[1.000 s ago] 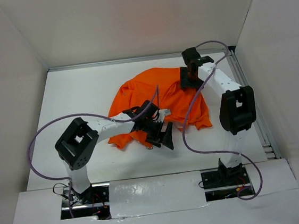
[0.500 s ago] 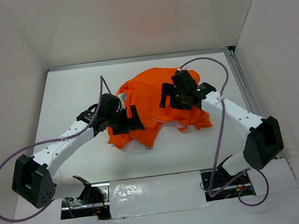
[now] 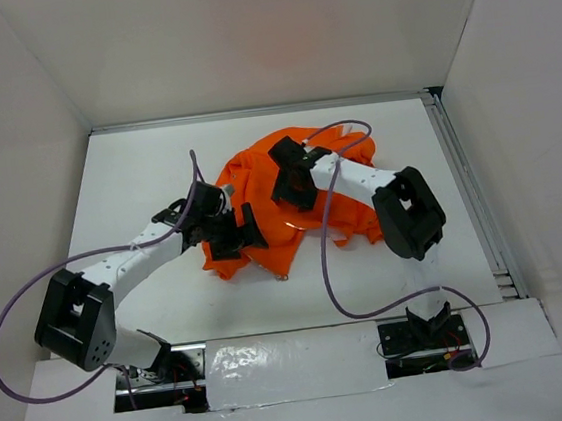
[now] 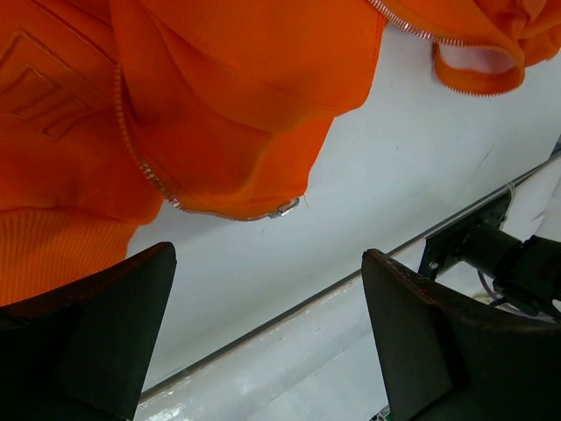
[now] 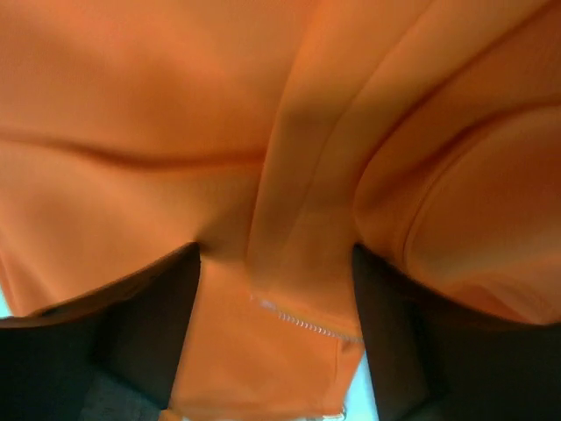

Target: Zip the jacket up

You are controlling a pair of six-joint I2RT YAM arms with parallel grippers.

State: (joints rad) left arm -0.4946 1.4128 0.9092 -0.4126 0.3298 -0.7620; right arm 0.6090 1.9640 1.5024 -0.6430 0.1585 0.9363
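Note:
The orange jacket [image 3: 305, 203] lies crumpled in the middle of the white table. My left gripper [image 3: 237, 231] is at its lower left edge, open and empty. In the left wrist view the gripper [image 4: 267, 338] spans bare table, and the jacket [image 4: 219, 88] hangs just above it. The silver zipper [image 4: 145, 171] runs along the jacket's hem and ends in a metal piece [image 4: 285, 209]. My right gripper [image 3: 290, 177] is over the jacket's upper middle. In the right wrist view it [image 5: 276, 324] stands open, with a fold of orange fabric [image 5: 307, 219] and a short run of zipper teeth [image 5: 307, 324] between the fingers.
White walls close in the table on three sides. A metal rail [image 3: 464, 181] runs along the right edge. A taped white sheet [image 3: 296, 355] covers the near edge by the arm bases. Purple cables [image 3: 332, 265] loop above the table. A black arm mount [image 4: 500, 254] shows in the left wrist view.
The right gripper has swung left from the jacket's right side to its upper middle. The left arm has folded back to the left; its gripper has moved from the jacket's lower middle to its lower left edge.

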